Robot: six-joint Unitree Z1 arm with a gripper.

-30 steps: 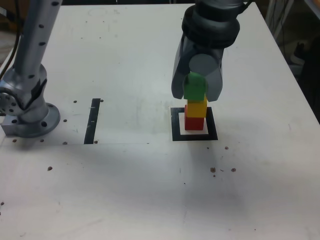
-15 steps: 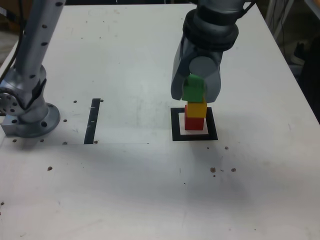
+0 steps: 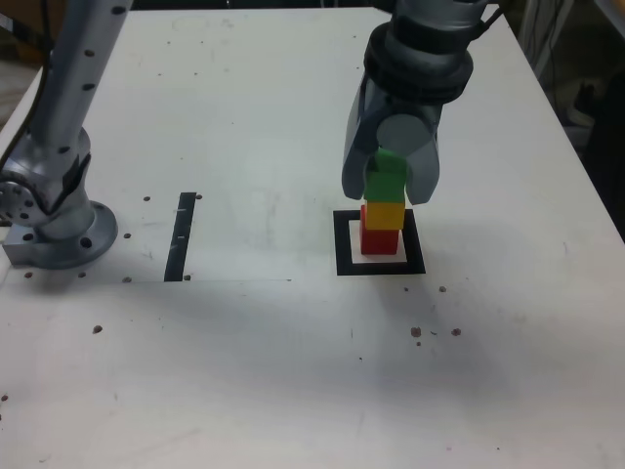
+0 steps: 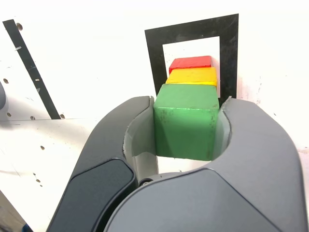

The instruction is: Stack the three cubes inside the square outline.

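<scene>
A red cube (image 3: 380, 240) stands in the white centre of the black square outline (image 3: 343, 244), and a yellow cube (image 3: 383, 213) rests on it. My gripper (image 3: 388, 191) comes down from above, shut on the green cube (image 3: 388, 173), which sits at the top of the stack, on or just above the yellow one. In the wrist view the green cube (image 4: 186, 126) fills the gap in the gripper (image 4: 188, 104), a jaw against each side. Beyond it show the edges of the yellow cube (image 4: 192, 76) and the red cube (image 4: 190, 63), inside the square outline (image 4: 154, 53).
A straight black tape strip (image 3: 181, 234) lies on the white table toward the exterior view's left, also in the wrist view (image 4: 29, 67). The arm's grey base (image 3: 54, 230) stands at the far left. Small dark specks dot the tabletop (image 3: 430, 332).
The gripper with the green cube has shifted slightly to the exterior view's right and a little lower, bringing the cube in line over the yellow cube.
</scene>
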